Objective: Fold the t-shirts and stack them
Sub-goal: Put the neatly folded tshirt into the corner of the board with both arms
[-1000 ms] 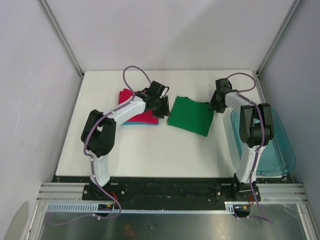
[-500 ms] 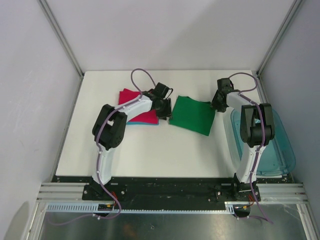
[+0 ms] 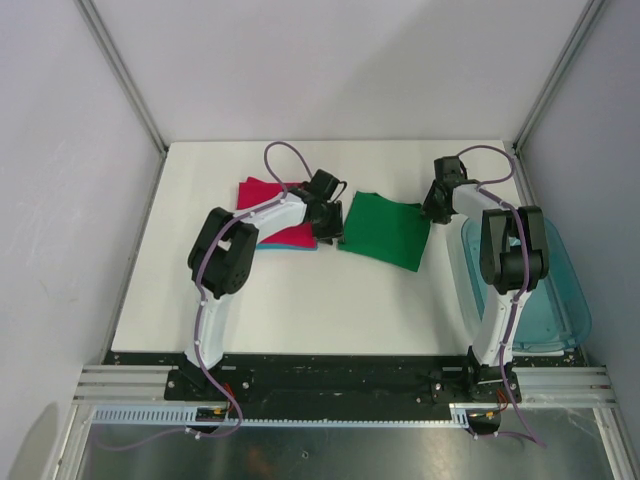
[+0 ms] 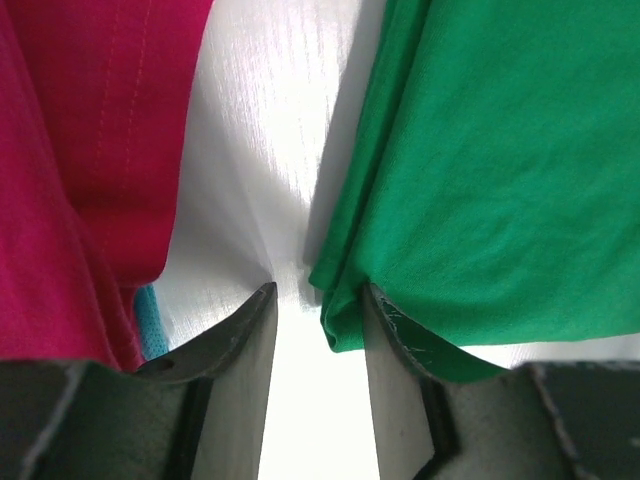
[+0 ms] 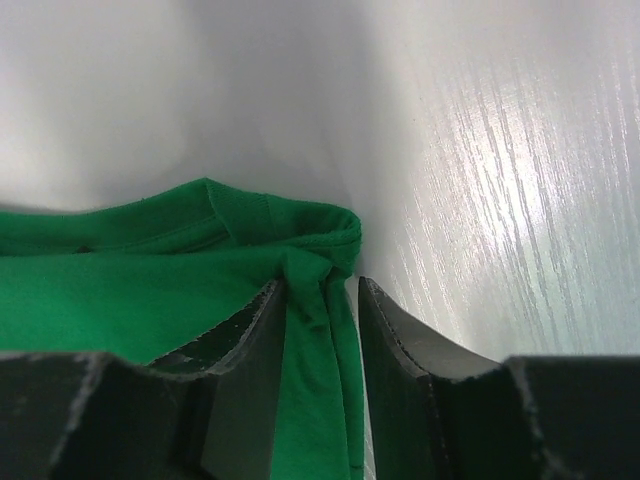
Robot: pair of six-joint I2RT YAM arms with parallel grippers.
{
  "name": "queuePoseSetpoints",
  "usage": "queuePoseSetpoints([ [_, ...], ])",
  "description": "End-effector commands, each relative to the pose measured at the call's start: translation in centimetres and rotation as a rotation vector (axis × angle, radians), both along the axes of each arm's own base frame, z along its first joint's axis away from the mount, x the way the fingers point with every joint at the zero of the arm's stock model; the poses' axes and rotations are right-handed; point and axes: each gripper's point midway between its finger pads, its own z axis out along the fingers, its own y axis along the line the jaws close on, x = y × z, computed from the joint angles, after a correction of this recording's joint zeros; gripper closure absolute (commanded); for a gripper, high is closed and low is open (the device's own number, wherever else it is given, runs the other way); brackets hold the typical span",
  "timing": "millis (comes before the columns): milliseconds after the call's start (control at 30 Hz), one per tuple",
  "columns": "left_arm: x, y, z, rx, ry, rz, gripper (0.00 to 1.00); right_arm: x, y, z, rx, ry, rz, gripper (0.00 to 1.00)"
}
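Your left end effector (image 4: pixel 318 295) stood open over bare counter (image 4: pixel 260 150), one finger right at the corner of the green t-shirt (image 4: pixel 500 170), which lay mid-counter. The light blue t-shirt (image 4: pixel 149 315) showed only as a sliver under the magenta t-shirt (image 4: pixel 70 150). Your right end effector (image 5: pixel 318 285) straddled the green shirt's bunched far corner — whether it pinched the cloth, you couldn't tell.

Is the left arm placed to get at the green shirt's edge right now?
Probably yes: the left tool sits open beside the corner of the green shirt, with nothing lying between.
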Motion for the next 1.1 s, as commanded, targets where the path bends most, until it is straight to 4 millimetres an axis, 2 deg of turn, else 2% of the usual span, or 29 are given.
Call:
queuePoseSetpoints([
  [0, -0.6, -0.3, -0.3, 0.001, 0.008, 0.010, 0.55, 1.8, 0.0, 0.4, 0.016, -0.045, -0.015, 0.62],
  [367, -0.6, -1.7, 3.8, -0.106, -0.025, -0.008, 0.50, 1.4, 0.0, -0.1, 0.019, -0.033, -0.015, 0.83],
  [567, -0.7, -1.9, 4.9, -0.141, -0.031, -0.006, 0.49, 1.3, 0.1, -0.1, 0.019, -0.031, -0.014, 0.89],
  [767, -1.4, -2.1, 4.4, -0.167, -0.009, -0.013, 0.49, 1.3, 0.0, -0.3, 0.019, -0.027, -0.014, 0.92],
  [1067, -1.0, -1.4, 0.7, -0.097, 0.024, 0.031, 0.50, 1.3, 0.2, -0.2, 0.021, -0.029, -0.011, 0.93],
])
